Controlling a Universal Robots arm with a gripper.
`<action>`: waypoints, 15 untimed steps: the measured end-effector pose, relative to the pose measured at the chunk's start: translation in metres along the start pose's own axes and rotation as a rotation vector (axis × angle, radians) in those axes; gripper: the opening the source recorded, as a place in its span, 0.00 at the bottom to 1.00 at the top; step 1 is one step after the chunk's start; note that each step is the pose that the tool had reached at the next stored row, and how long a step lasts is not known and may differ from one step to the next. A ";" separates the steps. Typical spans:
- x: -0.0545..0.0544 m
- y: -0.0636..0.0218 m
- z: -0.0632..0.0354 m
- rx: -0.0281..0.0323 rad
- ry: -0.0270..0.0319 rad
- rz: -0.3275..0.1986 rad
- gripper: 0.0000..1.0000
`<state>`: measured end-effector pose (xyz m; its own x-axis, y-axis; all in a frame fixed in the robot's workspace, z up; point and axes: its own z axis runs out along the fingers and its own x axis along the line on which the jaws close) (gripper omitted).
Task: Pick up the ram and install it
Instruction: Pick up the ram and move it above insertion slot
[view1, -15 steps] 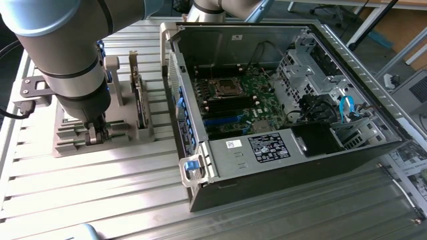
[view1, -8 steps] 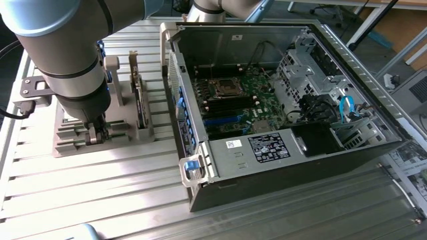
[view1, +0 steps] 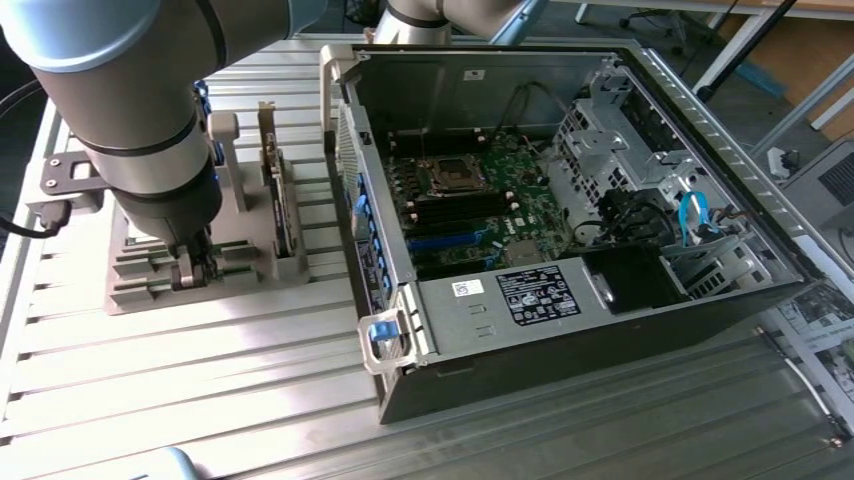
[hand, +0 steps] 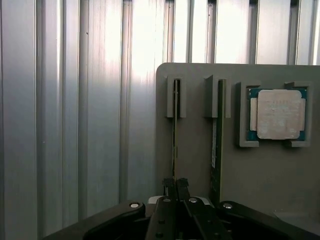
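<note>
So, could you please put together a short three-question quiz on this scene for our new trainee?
1. True or false: the gripper is shut on the slim green circuit-board ram stick, which stands on edge in the grey slotted holder.
2. What lies in the holder's square pocket? A) a square silver processor chip B) a fan C) a screwdriver
3. Fill in: in the exterior view, the open black metal computer case stands on that view's ____ of the holder.
Key: 1 true; 2 A; 3 right.
</note>
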<state>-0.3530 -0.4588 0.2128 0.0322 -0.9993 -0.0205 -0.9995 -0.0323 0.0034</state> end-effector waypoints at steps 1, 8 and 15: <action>0.000 -0.0002 -0.0005 0.0000 0.0000 0.000 0.12; 0.000 -0.0017 -0.0080 0.0000 0.0000 0.000 0.12; 0.000 -0.0038 -0.0193 0.0000 0.0000 0.000 0.12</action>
<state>-0.3491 -0.4588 0.2322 0.0322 -0.9993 -0.0205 -0.9995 -0.0323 0.0034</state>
